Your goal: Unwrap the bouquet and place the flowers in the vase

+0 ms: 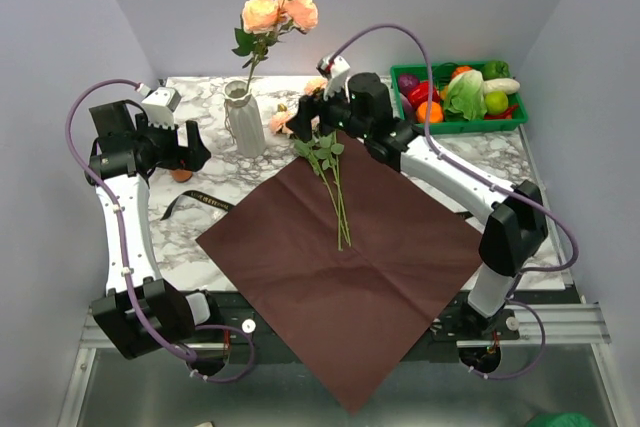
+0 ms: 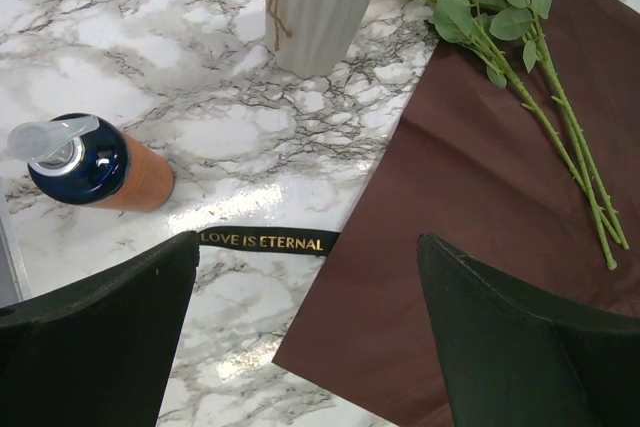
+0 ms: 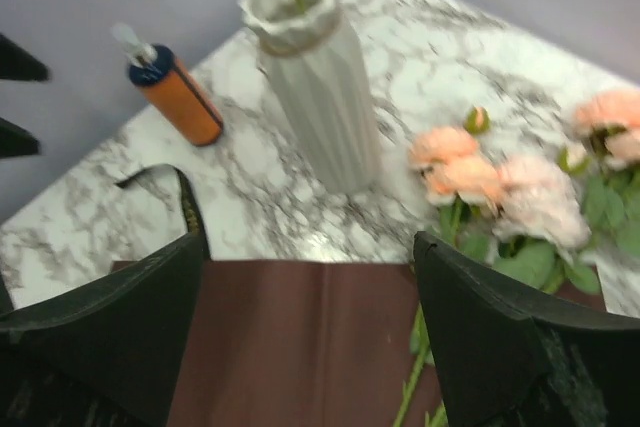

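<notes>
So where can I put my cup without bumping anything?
Bare: the near half of the dark red paper, below the loose stems, and the marble in front of the black ribbon. Crowded: around the vase, between the orange bottle and the lying roses.

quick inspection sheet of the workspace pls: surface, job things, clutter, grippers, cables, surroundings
surface: marble table; dark red paper spread flat, one corner hanging over the near edge
job's things: vase upright with one rose stem in it; other flowers lying on the paper, heads toward the vase; black ribbon loose on the table
clutter: orange bottle left of the vase; green crate of vegetables at the far right corner
grippers: left gripper open, empty, near the bottle; right gripper open, empty, over the lying flower heads
cables: purple cables looping along both arms, none on the paper
surroundings: plain grey walls, a green object beyond the table's near side
</notes>
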{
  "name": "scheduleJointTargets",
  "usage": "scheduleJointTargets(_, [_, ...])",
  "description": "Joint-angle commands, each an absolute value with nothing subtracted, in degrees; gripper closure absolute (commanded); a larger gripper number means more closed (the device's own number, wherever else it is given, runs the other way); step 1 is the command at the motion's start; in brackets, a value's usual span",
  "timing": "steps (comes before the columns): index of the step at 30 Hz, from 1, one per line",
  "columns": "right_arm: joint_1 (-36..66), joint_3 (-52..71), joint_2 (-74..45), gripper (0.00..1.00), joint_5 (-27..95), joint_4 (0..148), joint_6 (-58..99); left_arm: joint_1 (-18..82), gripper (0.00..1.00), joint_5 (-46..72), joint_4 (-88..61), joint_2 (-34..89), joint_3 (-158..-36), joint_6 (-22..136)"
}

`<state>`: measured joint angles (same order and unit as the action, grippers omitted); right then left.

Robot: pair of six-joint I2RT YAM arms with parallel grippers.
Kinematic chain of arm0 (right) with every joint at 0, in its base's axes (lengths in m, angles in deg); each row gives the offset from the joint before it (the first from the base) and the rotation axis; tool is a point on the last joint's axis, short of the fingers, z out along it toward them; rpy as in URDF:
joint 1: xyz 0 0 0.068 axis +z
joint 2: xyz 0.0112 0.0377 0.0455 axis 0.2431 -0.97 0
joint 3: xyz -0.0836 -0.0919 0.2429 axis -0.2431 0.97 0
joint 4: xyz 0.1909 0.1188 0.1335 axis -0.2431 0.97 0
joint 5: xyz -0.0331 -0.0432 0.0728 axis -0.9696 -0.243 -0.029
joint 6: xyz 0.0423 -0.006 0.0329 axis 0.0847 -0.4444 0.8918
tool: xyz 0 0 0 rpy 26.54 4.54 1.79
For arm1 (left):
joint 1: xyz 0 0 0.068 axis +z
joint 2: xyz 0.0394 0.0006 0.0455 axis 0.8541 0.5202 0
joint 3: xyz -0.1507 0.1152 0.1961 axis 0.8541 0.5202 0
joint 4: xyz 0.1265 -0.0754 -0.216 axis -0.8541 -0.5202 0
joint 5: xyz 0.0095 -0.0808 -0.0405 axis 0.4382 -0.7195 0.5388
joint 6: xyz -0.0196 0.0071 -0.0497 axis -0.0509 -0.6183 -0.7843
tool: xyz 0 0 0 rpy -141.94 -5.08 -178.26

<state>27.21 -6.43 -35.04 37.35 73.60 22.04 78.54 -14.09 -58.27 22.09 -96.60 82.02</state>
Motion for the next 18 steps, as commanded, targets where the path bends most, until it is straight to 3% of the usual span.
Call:
scheduleJointTargets(1, [24.96, 3.19, -32.12, 0.11, 28.97, 80.6, 22.44, 78.96, 0.02, -16.11, -58.18, 19.97, -98.02, 80.96])
scheduleJointTargets(4, [23.9, 4.52, -33.6, 0.26, 24.68, 82.7, 22.35, 78.96, 0.02, -15.94, -58.36, 19.36, -97.93, 80.52])
scheduleJointTargets(5, [22.94, 4.52, -34.39, 0.37, 23.09, 84.27, 22.88, 78.96, 0.02, -16.03, -58.53, 19.27, -98.02, 80.52])
scheduleJointTargets(8, [20.22, 3.74, -38.17, 0.55, 24.04, 86.04, 24.63, 78.96, 0.02, -16.11, -59.24, 19.35, -98.55, 80.34])
scheduleJointTargets(18, [18.8, -5.85, -51.09, 0.54, 26.59, 90.62, 24.73, 78.96, 0.02, -17.08, -59.59, 22.52, -100.22, 79.29])
